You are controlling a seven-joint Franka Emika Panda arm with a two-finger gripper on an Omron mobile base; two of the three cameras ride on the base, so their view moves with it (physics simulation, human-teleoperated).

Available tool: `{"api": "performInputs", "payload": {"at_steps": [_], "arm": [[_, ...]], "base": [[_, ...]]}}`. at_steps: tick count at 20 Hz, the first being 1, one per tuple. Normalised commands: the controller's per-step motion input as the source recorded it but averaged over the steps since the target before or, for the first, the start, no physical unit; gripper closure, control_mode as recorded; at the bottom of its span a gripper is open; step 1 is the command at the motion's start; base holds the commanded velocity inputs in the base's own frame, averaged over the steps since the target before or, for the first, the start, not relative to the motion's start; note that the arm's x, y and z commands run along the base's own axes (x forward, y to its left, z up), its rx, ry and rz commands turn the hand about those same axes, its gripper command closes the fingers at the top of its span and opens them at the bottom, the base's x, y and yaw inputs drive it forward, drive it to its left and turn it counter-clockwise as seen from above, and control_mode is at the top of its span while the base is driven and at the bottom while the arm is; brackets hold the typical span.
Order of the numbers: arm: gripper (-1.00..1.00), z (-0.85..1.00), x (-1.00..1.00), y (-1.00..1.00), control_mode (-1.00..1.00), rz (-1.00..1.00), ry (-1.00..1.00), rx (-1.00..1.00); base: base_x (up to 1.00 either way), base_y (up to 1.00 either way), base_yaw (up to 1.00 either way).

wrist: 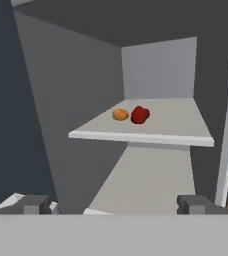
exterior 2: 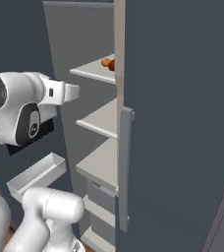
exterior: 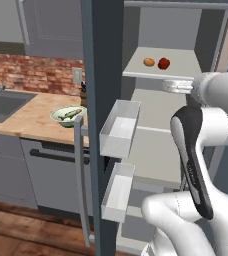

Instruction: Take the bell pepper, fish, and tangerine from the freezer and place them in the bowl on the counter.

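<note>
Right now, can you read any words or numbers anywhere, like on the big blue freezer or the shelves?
No readable text anywhere.
Slate-blue freezer, door and frame: plain, no label.
White shelf with the small orange tangerine and glossy red bell pepper: no writing.
Pale green bowl on the tan wood counter: no marks.

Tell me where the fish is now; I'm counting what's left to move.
The fish already lies in the bowl on the counter, left of the freezer in the left base view.
</note>
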Motion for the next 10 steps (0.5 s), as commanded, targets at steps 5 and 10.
{"api": "performInputs", "payload": {"at_steps": [5, 10], "arm": [[-1.0, 0.69, 0.43, 0.0, -1.0, 0.16, 0.28, -0.04], [-1.0, -0.04, 0.08, 0.02, -1.0, 0.04, 0.04, -0.06]], "base": [[0.0, 0.0, 0.0], [0.0, 0.0, 0.0]]}}
